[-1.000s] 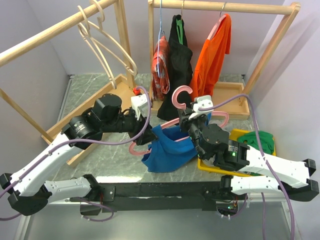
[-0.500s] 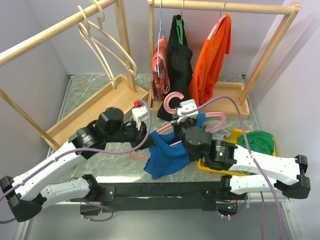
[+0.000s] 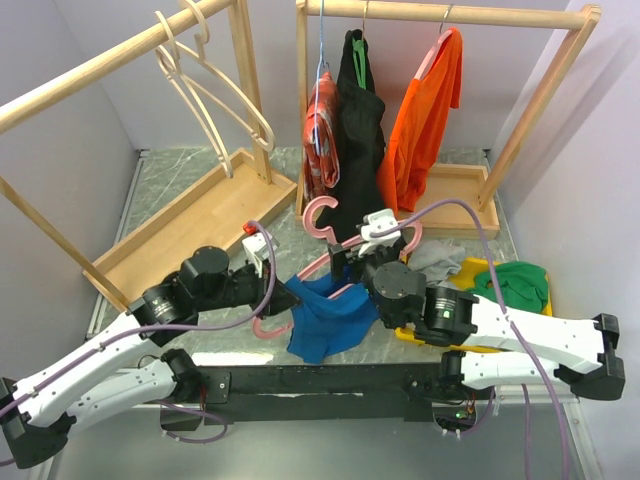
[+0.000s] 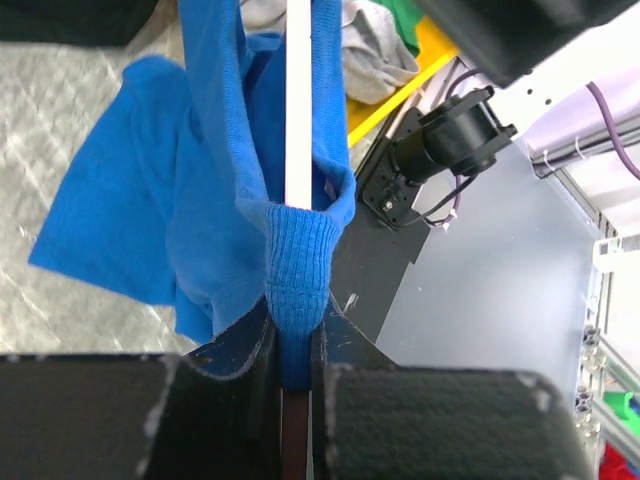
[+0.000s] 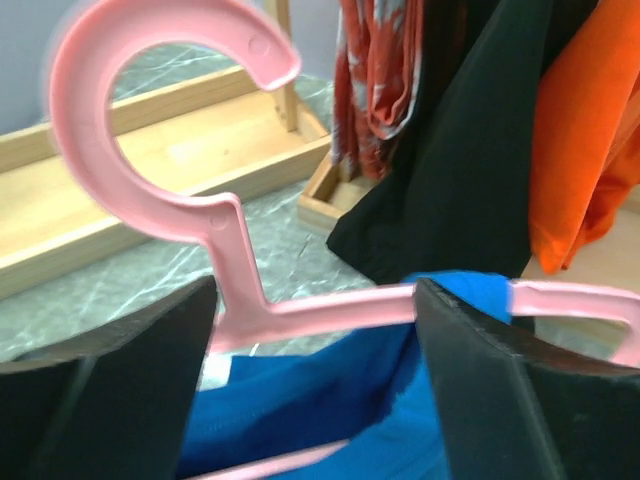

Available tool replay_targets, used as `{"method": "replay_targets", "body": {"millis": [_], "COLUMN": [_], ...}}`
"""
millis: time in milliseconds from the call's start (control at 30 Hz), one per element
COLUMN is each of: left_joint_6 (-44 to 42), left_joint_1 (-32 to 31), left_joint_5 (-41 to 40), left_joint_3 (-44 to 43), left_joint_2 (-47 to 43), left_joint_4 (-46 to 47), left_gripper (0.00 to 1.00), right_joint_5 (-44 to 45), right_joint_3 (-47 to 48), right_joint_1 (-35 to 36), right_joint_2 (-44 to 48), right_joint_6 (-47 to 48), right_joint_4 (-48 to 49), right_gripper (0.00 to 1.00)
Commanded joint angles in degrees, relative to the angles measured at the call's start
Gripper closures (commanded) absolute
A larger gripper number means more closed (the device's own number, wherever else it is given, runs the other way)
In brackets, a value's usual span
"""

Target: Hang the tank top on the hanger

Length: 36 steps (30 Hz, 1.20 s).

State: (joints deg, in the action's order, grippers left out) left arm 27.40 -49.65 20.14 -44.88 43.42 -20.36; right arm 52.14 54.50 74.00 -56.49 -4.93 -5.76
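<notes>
The blue tank top (image 3: 325, 322) hangs in a bunch from the pink hanger (image 3: 318, 215) low over the table's near middle. My left gripper (image 3: 283, 300) is shut on a ribbed strap of the tank top (image 4: 200, 200) where it wraps the end of a hanger arm (image 4: 298, 100). My right gripper (image 3: 362, 255) stands open. In the right wrist view its gripper (image 5: 315, 350) has wide jaws on either side of the hanger (image 5: 150, 100) without pinching it. Blue fabric (image 5: 330, 400) sags below the bar.
A wooden rack at the left carries cream hangers (image 3: 215, 100). The back rack holds a red (image 3: 320, 135), a black (image 3: 358, 130) and an orange garment (image 3: 425, 120). A yellow tray (image 3: 478, 268) at the right holds a green (image 3: 520, 280) and a grey garment (image 3: 435, 258).
My right gripper has opened and let go of the hanger. My left gripper has shut on the strap. The hanger and tank top have shifted left and lower.
</notes>
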Motion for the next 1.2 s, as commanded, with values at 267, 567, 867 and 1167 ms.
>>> {"method": "replay_targets", "body": {"millis": [267,567,867,1167], "left_joint_6": [10.82,21.28,28.58,32.1], "left_joint_1": [-0.36,-0.63,-0.63,-0.54], "left_joint_5": [-10.9,-24.88,-37.62,-43.86], "left_joint_3": [11.04,12.54,8.15,-0.28], "left_joint_2": [-11.33,-22.31,-27.69,-27.95], "left_joint_4": [3.5,-5.64,-16.11,-28.85], "left_gripper": [0.99,0.99,0.99,0.99], "right_joint_5": [-1.87,2.09,3.23,3.41], "right_joint_3": [-6.42,-9.59,-9.41,-8.1], "right_joint_1": [-0.26,-0.34,-0.34,-0.34], "right_joint_2": [14.9,21.41,22.74,19.05], "right_joint_6": [-12.21,-15.64,-17.04,-16.34], "right_joint_4": [-6.89,-9.79,-11.29,-10.77], "right_gripper": [0.02,0.01,0.01,0.01]}}
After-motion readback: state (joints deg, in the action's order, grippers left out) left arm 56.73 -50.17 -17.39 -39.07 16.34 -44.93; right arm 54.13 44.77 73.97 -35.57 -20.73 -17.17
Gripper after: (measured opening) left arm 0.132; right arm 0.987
